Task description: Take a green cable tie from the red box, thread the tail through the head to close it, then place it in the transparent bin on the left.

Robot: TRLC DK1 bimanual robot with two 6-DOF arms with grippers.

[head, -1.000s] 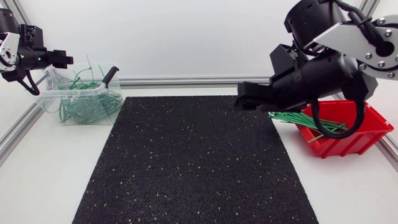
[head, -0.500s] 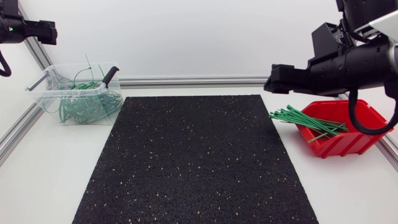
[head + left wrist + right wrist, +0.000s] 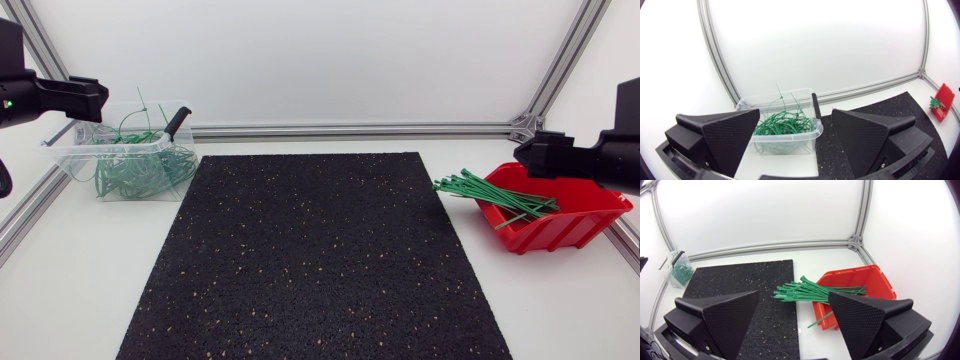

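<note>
The transparent bin stands at the far left and holds several closed green cable ties. At the right stands the red box, with straight green cable ties sticking out over its left rim. My left gripper hovers above the bin's left side; in the left wrist view the left gripper is open and empty, with the bin ahead of it. My right gripper hangs above the box's far edge, and in its own view the right gripper is open and empty above the red box.
A black speckled mat covers the middle of the white table. A black stick-like piece leans on the bin's far right corner. Aluminium rails run along the back and the sides.
My right arm has drawn back from over the mat's far right corner to the right edge, uncovering the red box. My left arm rose, then came back down beside the bin.
</note>
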